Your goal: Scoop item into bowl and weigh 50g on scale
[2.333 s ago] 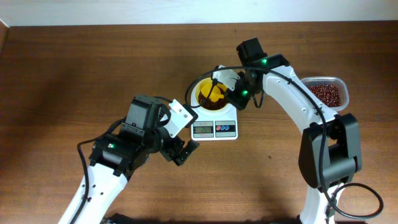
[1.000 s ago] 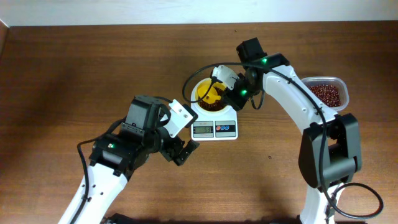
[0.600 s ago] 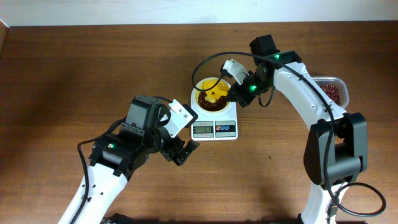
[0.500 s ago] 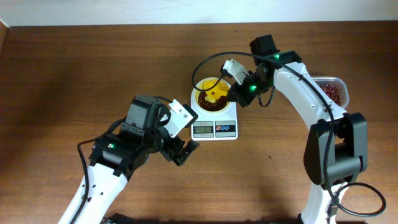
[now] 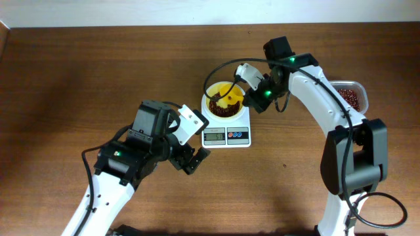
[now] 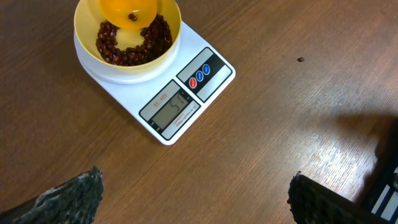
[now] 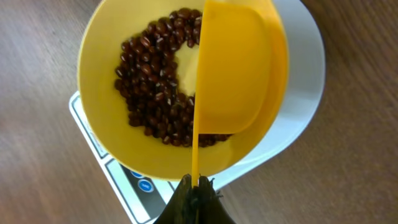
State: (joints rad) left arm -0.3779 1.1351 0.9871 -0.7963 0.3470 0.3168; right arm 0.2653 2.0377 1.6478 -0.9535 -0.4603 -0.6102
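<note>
The pale-yellow bowl sits on the white scale at mid-table, with dark reddish-brown beans heaped inside it. My right gripper is shut on the thin handle of a yellow scoop. The scoop hangs tipped on its side over the bowl's right half, almost empty; one bean clings to it in the left wrist view. The scale's display appears to read 51. My left gripper hovers open over bare wood in front of the scale, holding nothing.
A clear plastic container of beans stands at the right edge behind my right arm. One stray bean lies on the wood to the right of the scale. My left arm fills the lower left of the table.
My right arm swung right and drew the scoop back from over the bowl's middle to its right side, tipped on edge. The left arm has stayed still.
</note>
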